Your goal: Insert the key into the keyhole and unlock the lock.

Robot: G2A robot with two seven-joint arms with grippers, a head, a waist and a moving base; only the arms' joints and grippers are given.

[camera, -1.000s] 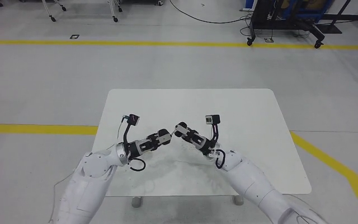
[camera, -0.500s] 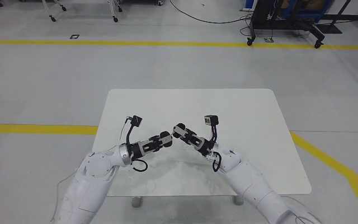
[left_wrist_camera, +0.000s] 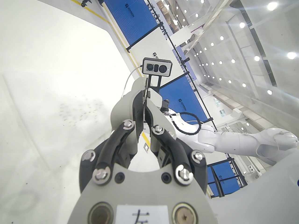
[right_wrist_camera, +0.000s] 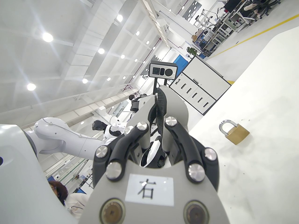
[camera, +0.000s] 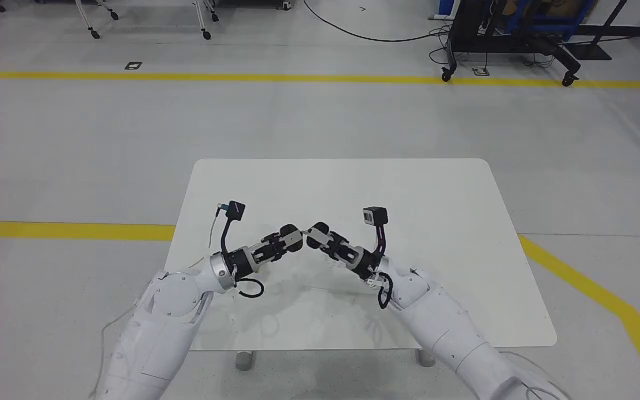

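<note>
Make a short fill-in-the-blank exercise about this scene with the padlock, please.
1. The brass padlock lies on the white ____.
2. The padlock's shackle is ____ (open/closed).
3. The right tool is ____ (open/shut).
Missing words: table; closed; shut.

Your white table [camera: 450, 200] on pale grey floor [camera: 300, 120], a yellow line [camera: 80, 231] meeting it on both sides, a second yellow line [camera: 300, 77] well beyond its far edge, a black wheeled frame [camera: 510, 45] past its far right corner, round ceiling lights [right_wrist_camera: 48, 37] above it.
</note>
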